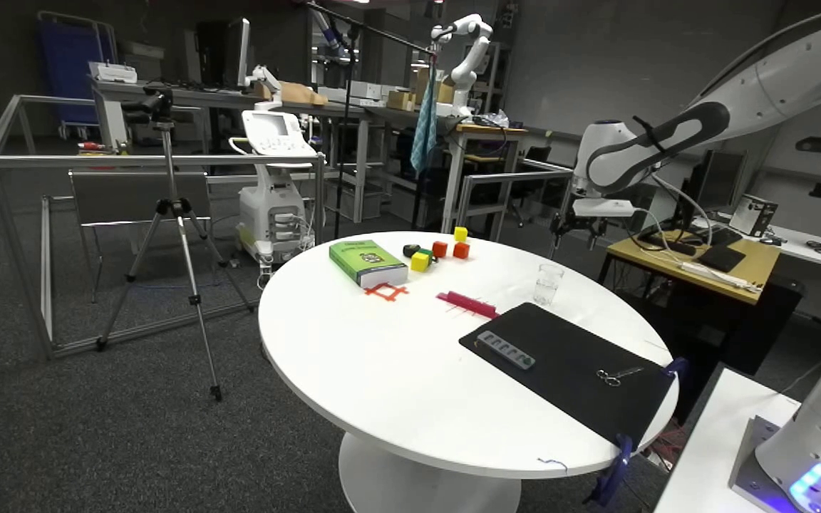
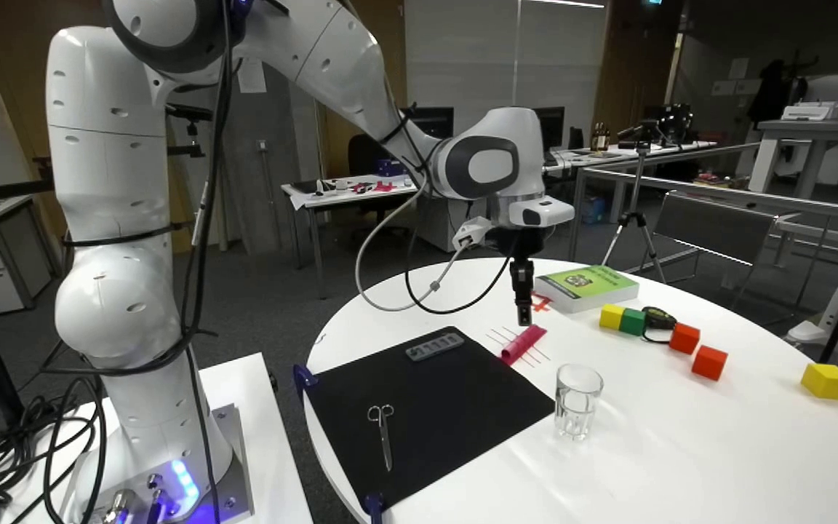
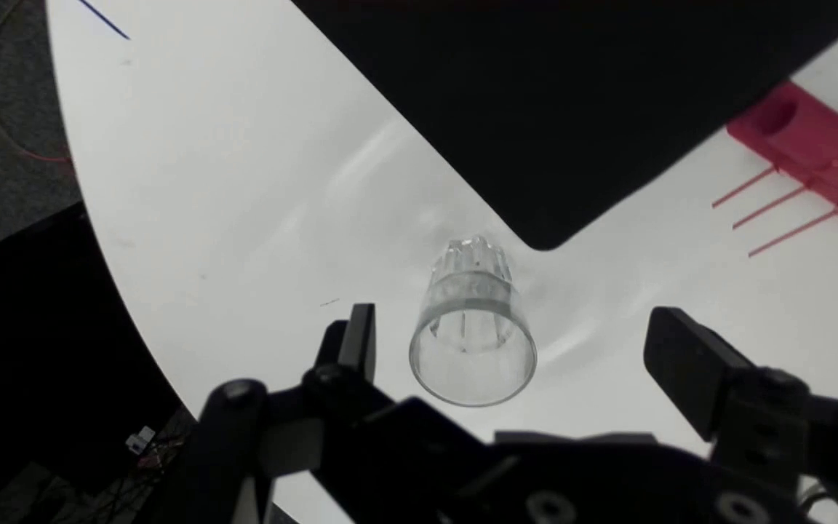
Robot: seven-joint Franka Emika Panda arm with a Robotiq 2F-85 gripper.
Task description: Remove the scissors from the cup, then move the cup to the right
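The clear cup stands upright on the white table just off a corner of the black mat; it also shows in an exterior view and in the wrist view. Nothing is inside it. The scissors lie flat on the mat, apart from the cup, and show in an exterior view; they are out of the wrist view. My gripper is open and empty, fingers pointing down above the table. In the wrist view the cup appears between the fingers, closer to the left one, with its rim untouched.
The black mat holds a grey strip. A pink tube with thin red wires lies by the cup. A green book, yellow, green and red blocks and a tape measure lie farther off. The table edge is near the cup.
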